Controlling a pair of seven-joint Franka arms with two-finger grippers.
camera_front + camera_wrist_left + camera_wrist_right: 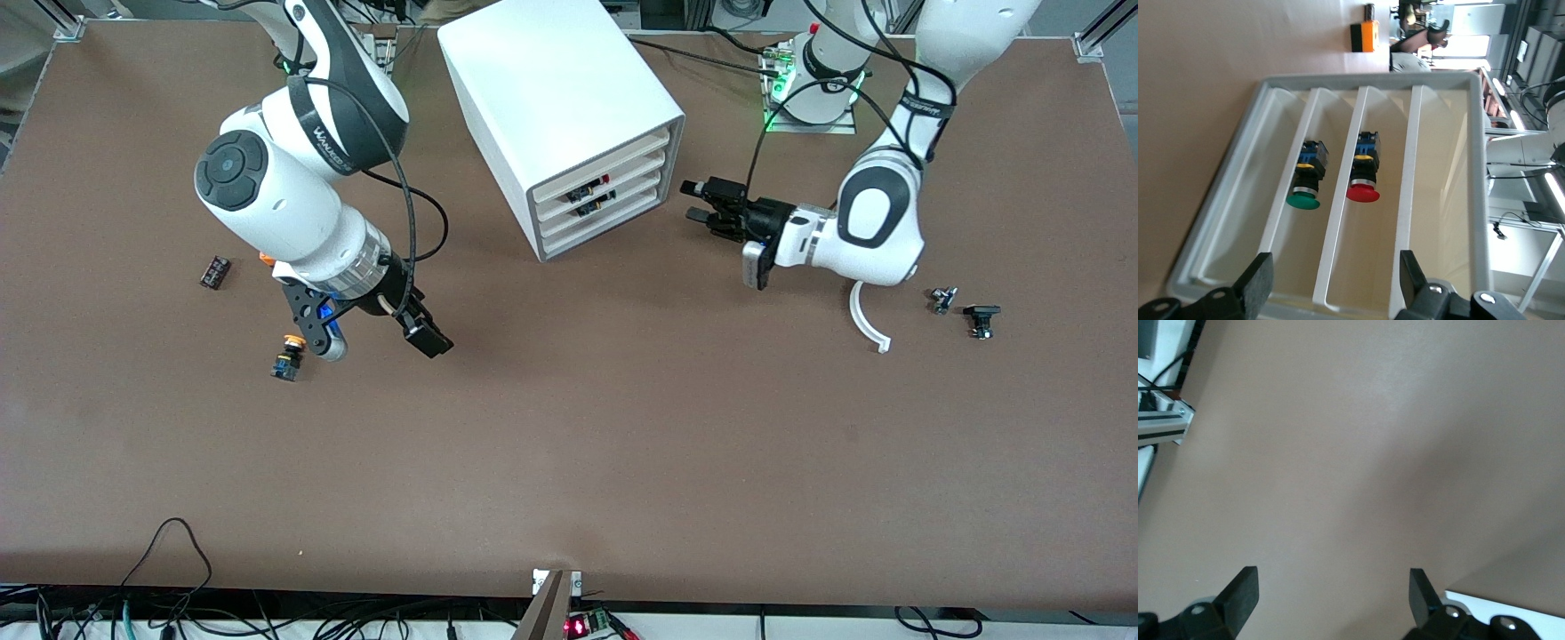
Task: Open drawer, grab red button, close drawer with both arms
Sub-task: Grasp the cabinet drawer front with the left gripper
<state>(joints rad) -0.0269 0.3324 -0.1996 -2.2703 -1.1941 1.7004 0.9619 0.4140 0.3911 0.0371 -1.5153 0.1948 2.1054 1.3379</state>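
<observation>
Left gripper [702, 201]: fingers [1258, 283] spread wide, holding nothing, level with the cabinet front and just short of it.
Right gripper [378, 331]: fingers [1241, 590] spread wide, empty, over bare table [569, 444] toward the right arm's end; this arm moves slowly.
Cabinet [556, 107]: white box, four open compartments stacked, fronts facing the left gripper.
Drawer [1381, 280]: seen straight ahead of the left gripper's fingers; whether it is pulled out I cannot tell.
Red button [1363, 173]: lying in that drawer, cap toward the left gripper.
Green button [1306, 180]: in the next compartment, beside the red one.
Yellow button [287, 357]: on the table, just beside the right gripper.
</observation>
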